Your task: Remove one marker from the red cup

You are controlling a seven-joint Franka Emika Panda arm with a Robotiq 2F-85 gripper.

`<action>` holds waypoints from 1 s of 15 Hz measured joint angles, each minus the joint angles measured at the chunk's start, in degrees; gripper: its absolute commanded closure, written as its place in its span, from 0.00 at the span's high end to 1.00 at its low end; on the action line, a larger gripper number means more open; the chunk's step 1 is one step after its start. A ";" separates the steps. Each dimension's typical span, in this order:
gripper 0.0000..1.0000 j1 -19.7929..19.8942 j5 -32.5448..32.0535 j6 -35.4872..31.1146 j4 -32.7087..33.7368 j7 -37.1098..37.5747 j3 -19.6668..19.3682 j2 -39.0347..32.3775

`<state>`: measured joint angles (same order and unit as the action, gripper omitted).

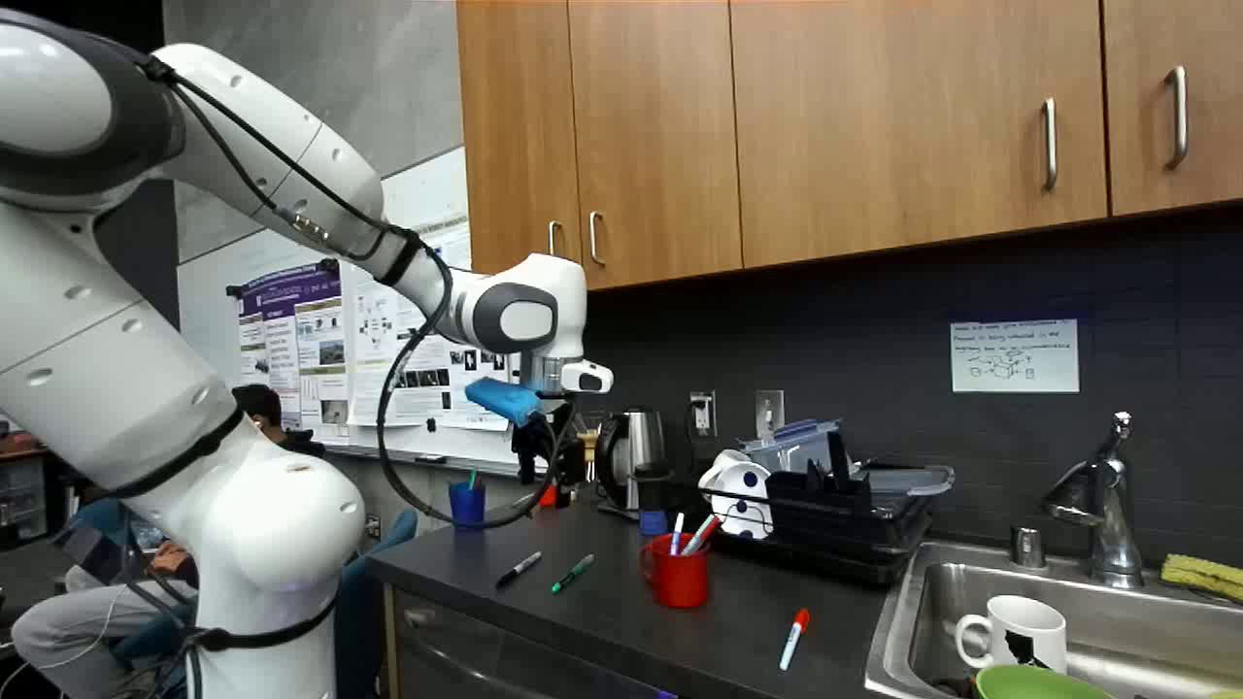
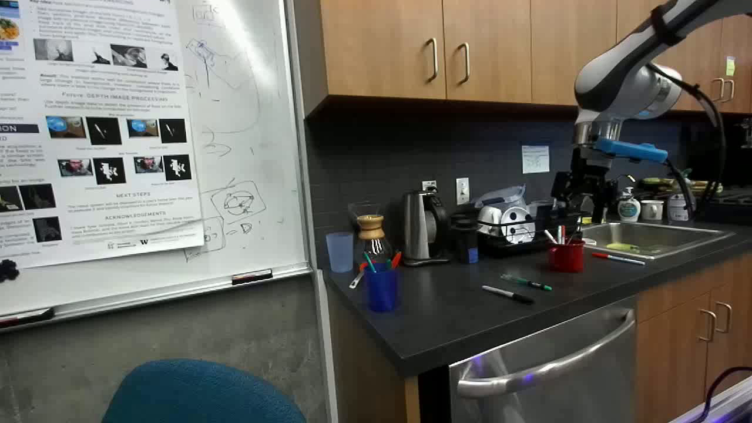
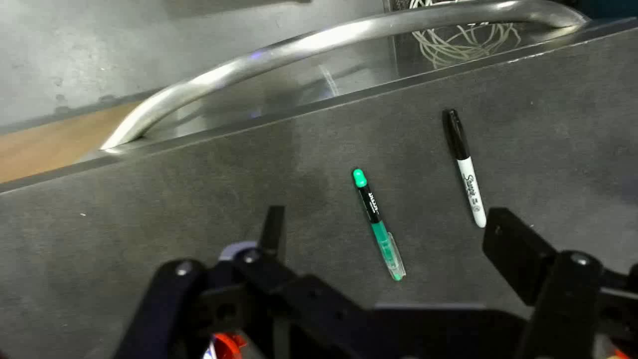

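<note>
in both exterior views the red cup [image 1: 677, 582] hides the lower ends of its markers [image 1: 677, 534] and the robot arm [image 1: 282, 524] is cut by the edge, while the wall note [image 2: 535, 159] is too small for reading and the wrist view's bottom edge cuts the tool [image 3: 386, 235].

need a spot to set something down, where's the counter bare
Bare: the counter between dark blue cup and black-capped marker; also between green marker and red-capped marker, in front of the red cup. Crowded: the back, with kettle and dish rack.
</note>
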<state>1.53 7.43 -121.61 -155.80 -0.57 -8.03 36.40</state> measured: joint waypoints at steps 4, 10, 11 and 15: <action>1.00 0.00 0.00 0.00 0.00 0.00 0.00 0.00; 1.00 -0.13 0.00 -0.79 0.31 -0.07 0.70 -1.50; 1.00 -0.19 0.00 -1.26 0.62 -0.07 1.03 -2.36; 1.00 -0.21 -0.02 -2.50 2.51 -0.08 2.25 -6.43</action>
<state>1.31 7.41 -124.11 -153.29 -0.66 -5.79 29.97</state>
